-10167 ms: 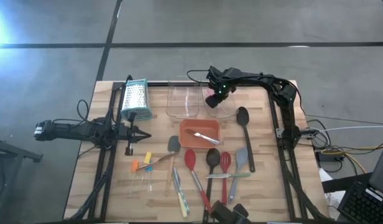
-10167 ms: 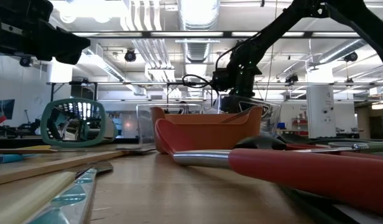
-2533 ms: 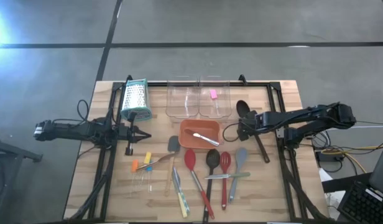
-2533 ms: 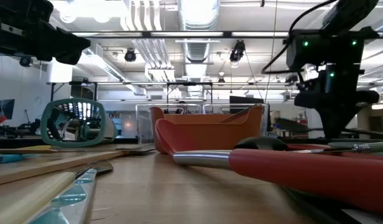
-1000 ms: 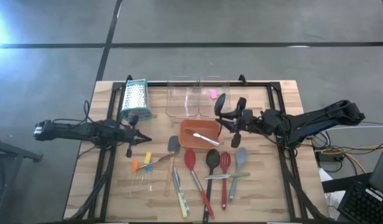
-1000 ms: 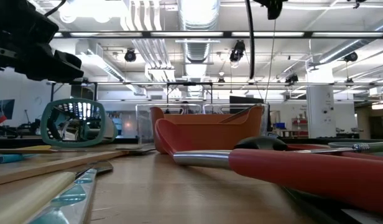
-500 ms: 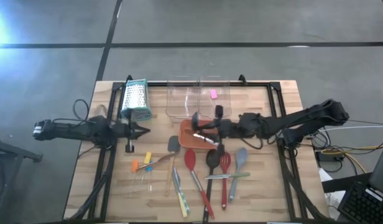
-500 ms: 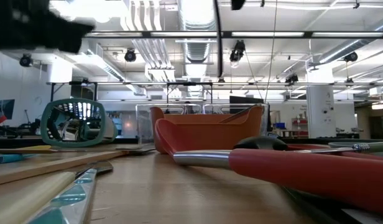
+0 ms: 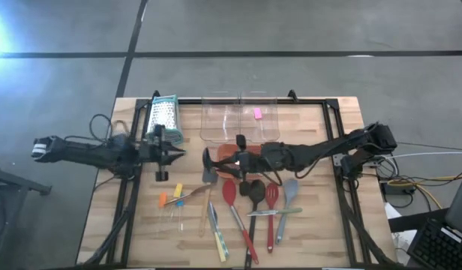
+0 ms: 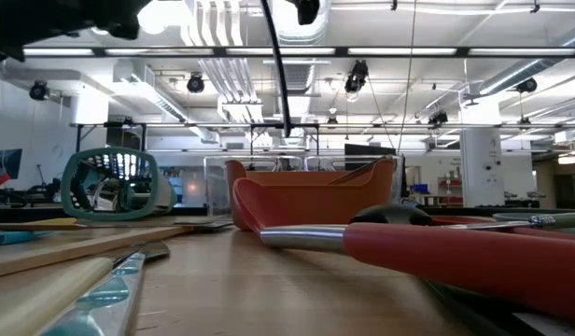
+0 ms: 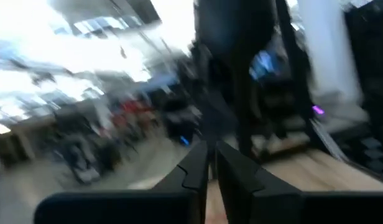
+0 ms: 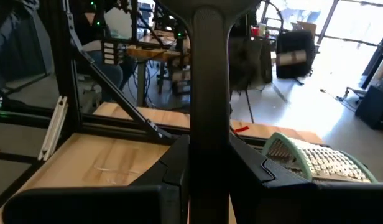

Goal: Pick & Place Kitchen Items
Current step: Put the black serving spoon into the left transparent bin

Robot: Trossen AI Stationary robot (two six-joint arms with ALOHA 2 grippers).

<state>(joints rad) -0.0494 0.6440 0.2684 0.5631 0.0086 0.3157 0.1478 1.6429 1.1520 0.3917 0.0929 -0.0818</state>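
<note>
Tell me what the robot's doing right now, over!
Right gripper shut on black spoon, carried above orange tray. Left gripper shut, empty, beside grater. Nothing in the way.

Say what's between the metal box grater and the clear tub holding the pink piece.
A second clear plastic tub, between the metal box grater and the tub with the pink piece; the high view shows it.

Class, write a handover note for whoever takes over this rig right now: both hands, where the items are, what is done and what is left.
Left hand: shut, empty, beside the box grater.
Right hand: shut on the black spoon, over the orange tray.
Done: pink piece lies in the right clear tub.
Left: red spoon, grey spatula and the other utensils lie on the table.
</note>
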